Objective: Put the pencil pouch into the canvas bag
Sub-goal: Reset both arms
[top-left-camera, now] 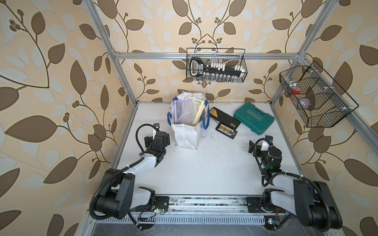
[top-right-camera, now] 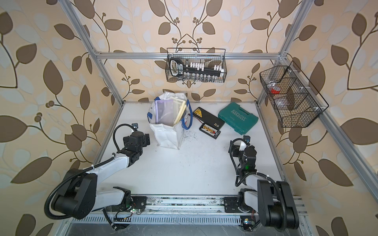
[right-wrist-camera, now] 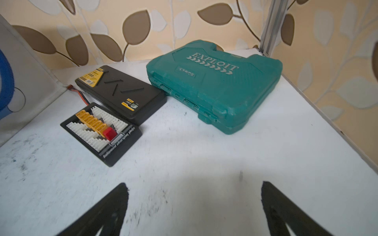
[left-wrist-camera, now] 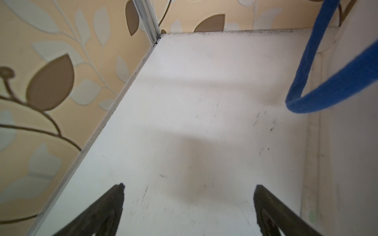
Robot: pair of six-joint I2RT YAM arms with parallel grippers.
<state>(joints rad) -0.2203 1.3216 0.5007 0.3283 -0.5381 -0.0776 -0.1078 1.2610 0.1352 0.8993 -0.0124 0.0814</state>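
The canvas bag (top-left-camera: 185, 135) (top-right-camera: 166, 136) stands upright at the back left of the white table, white with blue strap handles. Inside its open mouth a pencil pouch (top-left-camera: 182, 112) (top-right-camera: 163, 112) of purple mesh stands on edge beside a cream-edged flat pouch (top-left-camera: 198, 109). My left gripper (left-wrist-camera: 189, 186) is open and empty over bare table, just left of the bag; a blue handle (left-wrist-camera: 319, 98) hangs near it. My right gripper (right-wrist-camera: 193, 183) is open and empty over the table at the right, apart from the bag.
A green tool case (top-left-camera: 253, 118) (right-wrist-camera: 214, 81), a black flat box (top-left-camera: 225, 118) (right-wrist-camera: 122, 92) and a black charging plate (top-left-camera: 226, 130) (right-wrist-camera: 100, 132) lie right of the bag. Wire baskets hang on the back rail (top-left-camera: 215, 65) and the right frame (top-left-camera: 313, 96).
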